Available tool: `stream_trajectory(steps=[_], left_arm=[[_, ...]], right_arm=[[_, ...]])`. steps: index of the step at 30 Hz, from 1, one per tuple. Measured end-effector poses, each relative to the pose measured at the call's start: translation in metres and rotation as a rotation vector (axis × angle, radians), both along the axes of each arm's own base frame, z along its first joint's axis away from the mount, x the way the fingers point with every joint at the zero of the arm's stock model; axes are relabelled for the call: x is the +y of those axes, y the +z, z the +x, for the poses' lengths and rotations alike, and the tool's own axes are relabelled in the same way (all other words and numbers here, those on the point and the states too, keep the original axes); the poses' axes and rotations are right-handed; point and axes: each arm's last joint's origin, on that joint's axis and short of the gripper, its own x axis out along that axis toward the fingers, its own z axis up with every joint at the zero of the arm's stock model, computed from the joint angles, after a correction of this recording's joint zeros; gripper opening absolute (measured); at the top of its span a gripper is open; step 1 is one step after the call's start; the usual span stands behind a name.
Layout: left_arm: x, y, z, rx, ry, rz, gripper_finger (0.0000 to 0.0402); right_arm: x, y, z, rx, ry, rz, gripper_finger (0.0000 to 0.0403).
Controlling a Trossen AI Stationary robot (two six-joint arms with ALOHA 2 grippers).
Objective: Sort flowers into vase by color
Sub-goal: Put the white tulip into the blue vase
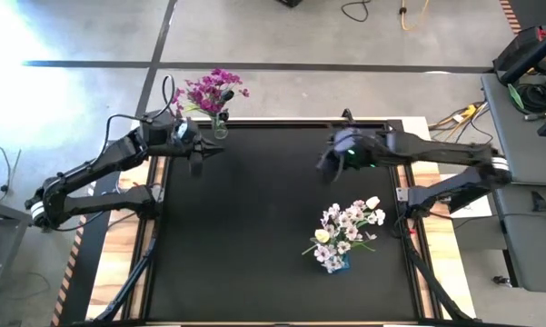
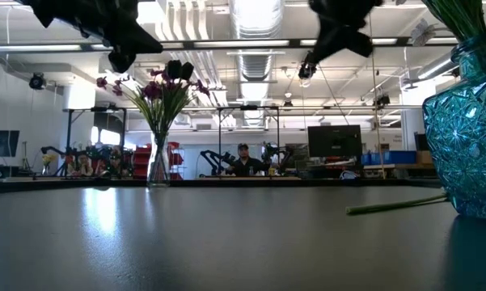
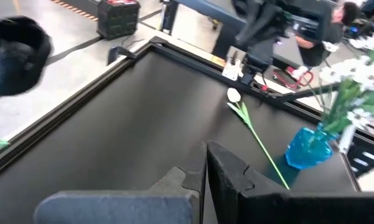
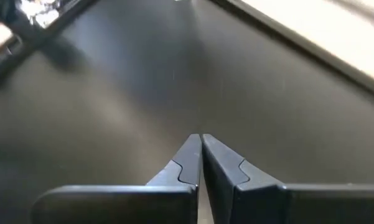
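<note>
A clear vase (image 1: 220, 127) at the table's far left holds magenta-purple flowers (image 1: 213, 89) and a dark bud (image 2: 178, 71). A blue glass vase (image 1: 340, 263) at the near right holds small white blossoms (image 1: 350, 222). Beside it a cream-white tulip (image 3: 234, 94) lies flat on the table on its green stem (image 2: 396, 206). My left gripper (image 1: 196, 165) hangs shut above the table just on the near side of the clear vase. My right gripper (image 1: 325, 169) hangs shut above the table's far middle, farther back than the blue vase. Neither holds anything.
The black tabletop (image 1: 254, 236) is bare between the two vases. Raised frame rails (image 1: 154, 200) run along its sides. The room beyond holds a seated person (image 2: 243, 162) behind the far edge, other equipment, and a bench (image 1: 527, 109) to the right of the table.
</note>
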Motion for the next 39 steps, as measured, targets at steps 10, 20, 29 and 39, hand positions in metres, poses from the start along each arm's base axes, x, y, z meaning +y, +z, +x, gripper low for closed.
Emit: stream_trajectory(steps=[10,20,29,39], left_arm=[[0.011,0.006,0.015,0.036,0.03,-0.034,0.0],[0.017,0.011,0.024,0.106,0.024,-0.062,0.0],[0.013,0.012,0.018,0.135,0.022,-0.083,0.0],[0.013,0.011,0.017,0.154,0.022,-0.096,0.0]], right_arm=[[0.039,-0.051,-0.059,-0.098,-0.462,0.443,0.0009],[0.069,-0.11,-0.077,0.123,-0.903,0.716,0.0056],[0.083,-0.142,-0.069,0.277,-1.168,0.714,0.0159],[0.088,-0.167,-0.057,0.392,-1.298,0.707,0.0176]])
